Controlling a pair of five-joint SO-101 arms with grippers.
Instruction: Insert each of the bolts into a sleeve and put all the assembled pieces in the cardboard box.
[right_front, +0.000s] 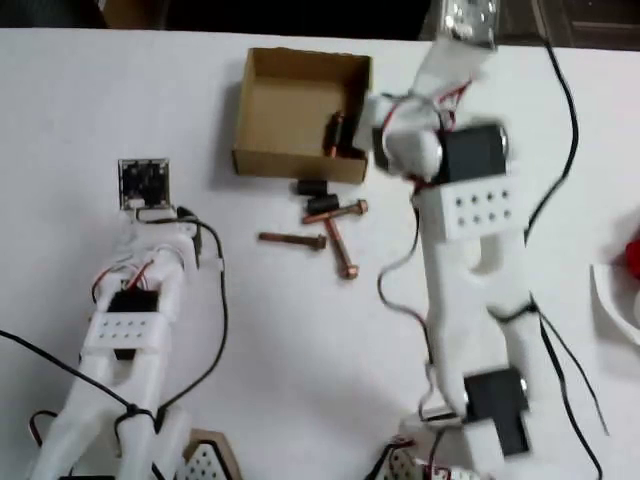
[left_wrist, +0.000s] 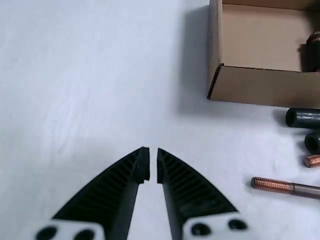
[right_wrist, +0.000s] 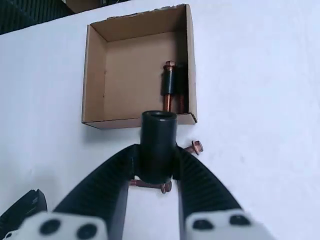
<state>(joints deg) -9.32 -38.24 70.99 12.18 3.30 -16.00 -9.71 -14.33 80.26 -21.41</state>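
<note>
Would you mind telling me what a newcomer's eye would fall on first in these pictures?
The right tool grips a black sleeve between its fingers, close by the open cardboard box. Inside the box, against one wall, lies a sleeved bolt, while loose copper bolts lie on the white table beside it. The left tool sits shut over the table, off to the box's side.

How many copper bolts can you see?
4. One bolt sits in a sleeve inside the cardboard box. Three lie on the table beside it: one alone, one slanted, one nearest the box. More may be hidden.
</note>
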